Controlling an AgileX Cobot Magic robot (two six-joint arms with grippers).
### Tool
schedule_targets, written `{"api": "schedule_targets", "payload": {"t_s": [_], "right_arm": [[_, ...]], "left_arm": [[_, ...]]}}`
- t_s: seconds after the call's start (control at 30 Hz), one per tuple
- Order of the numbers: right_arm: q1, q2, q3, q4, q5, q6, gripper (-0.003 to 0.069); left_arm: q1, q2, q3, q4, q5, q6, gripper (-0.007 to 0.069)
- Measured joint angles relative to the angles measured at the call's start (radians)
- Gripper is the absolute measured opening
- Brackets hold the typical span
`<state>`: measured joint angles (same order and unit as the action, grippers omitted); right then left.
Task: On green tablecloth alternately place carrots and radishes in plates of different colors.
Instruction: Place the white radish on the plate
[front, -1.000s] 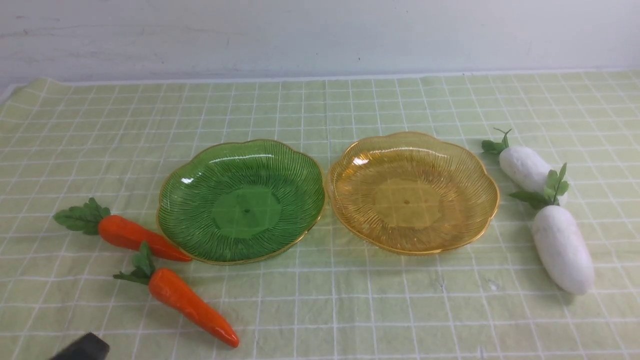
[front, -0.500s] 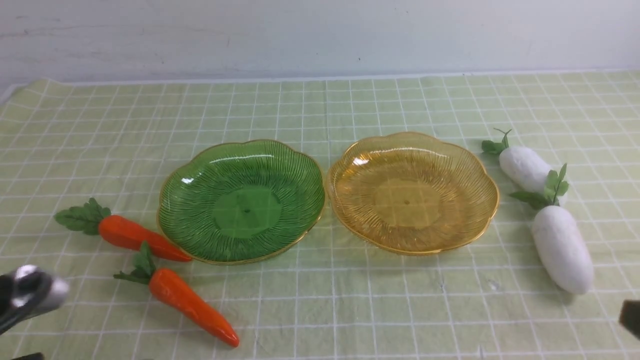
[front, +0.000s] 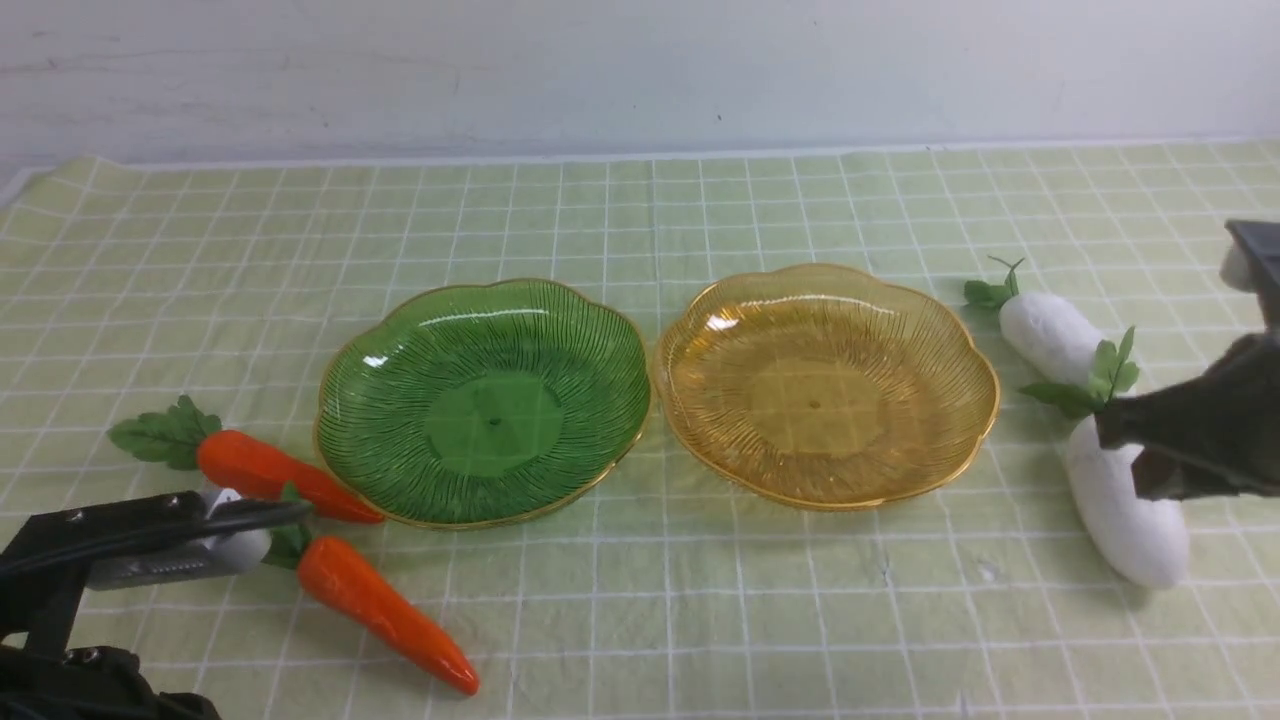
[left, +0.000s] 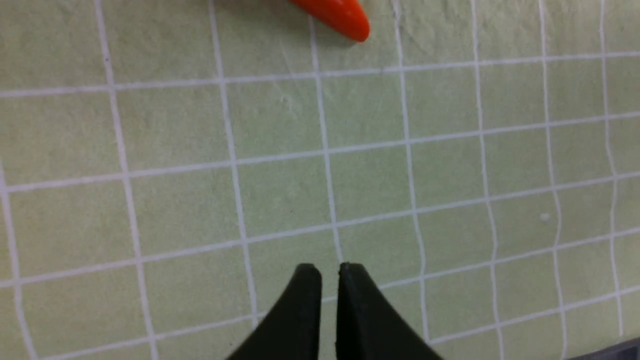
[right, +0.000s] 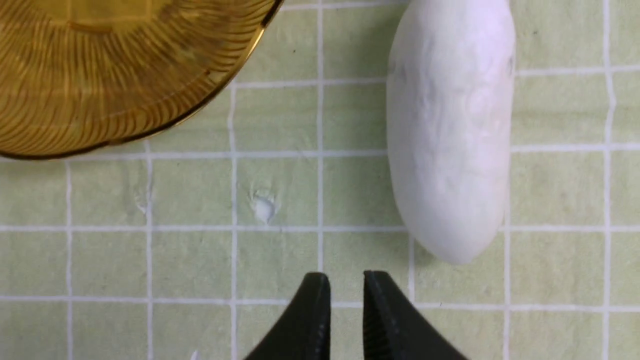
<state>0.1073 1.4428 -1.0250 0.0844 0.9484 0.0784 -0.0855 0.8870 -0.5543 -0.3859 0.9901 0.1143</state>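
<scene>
On the green tablecloth (front: 640, 220) an empty green plate (front: 480, 400) and an empty amber plate (front: 825, 390) stand side by side. Two carrots lie left of the green plate, the far one (front: 265, 472) touching its rim and the near one (front: 385, 610) in front. Two radishes lie right of the amber plate, one far (front: 1045, 332) and one near (front: 1125, 520). My left gripper (front: 290, 512) is shut and empty over bare cloth in front of the near carrot. Its wrist view shows the gripper (left: 327, 270) and a carrot tip (left: 340, 17). My right gripper (front: 1105, 425) is shut and empty over the near radish (right: 450, 130). It also shows in its wrist view (right: 346, 280), just short of that radish's blunt end.
A pale wall (front: 640, 70) rises behind the cloth's far edge. The amber plate's rim (right: 200, 107) is about one grid square from the near radish. The cloth between and in front of the plates carries nothing but the near carrot.
Both arms have come into the front view: the left from the bottom left corner up to the carrots, the right from the right edge up over the near radish. Nothing on the cloth has moved.
</scene>
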Motion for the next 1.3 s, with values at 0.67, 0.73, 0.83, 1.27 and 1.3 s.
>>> {"api": "schedule_targets", "payload": {"t_s": [0.67, 0.73, 0.83, 1.27, 1.3], "right_arm": [[0.0, 0.26, -0.123, -0.172, -0.046, 0.049, 0.0539], [0.0, 0.274, -0.123, -0.178, -0.053, 0.056, 0.0554], [0.0, 0.316, -0.124, -0.199, -0.063, 0.066, 0.057], [0.0, 0.424, -0.153, -0.214, -0.045, 0.052, 0.0452], [0.0, 0.41, -0.171, -0.213, -0.007, 0.047, 0.0452]], "left_arm": [[0.0, 0.001, -0.003, 0.0, 0.001, 0.011, 0.0048], [0.0, 0.001, -0.003, 0.0, 0.001, 0.011, 0.0048], [0.0, 0.001, -0.003, 0.0, 0.001, 0.011, 0.0048], [0.0, 0.001, -0.003, 0.0, 0.034, 0.048, 0.0048], [0.0, 0.001, -0.003, 0.0, 0.034, 0.05, 0.0048]]}}
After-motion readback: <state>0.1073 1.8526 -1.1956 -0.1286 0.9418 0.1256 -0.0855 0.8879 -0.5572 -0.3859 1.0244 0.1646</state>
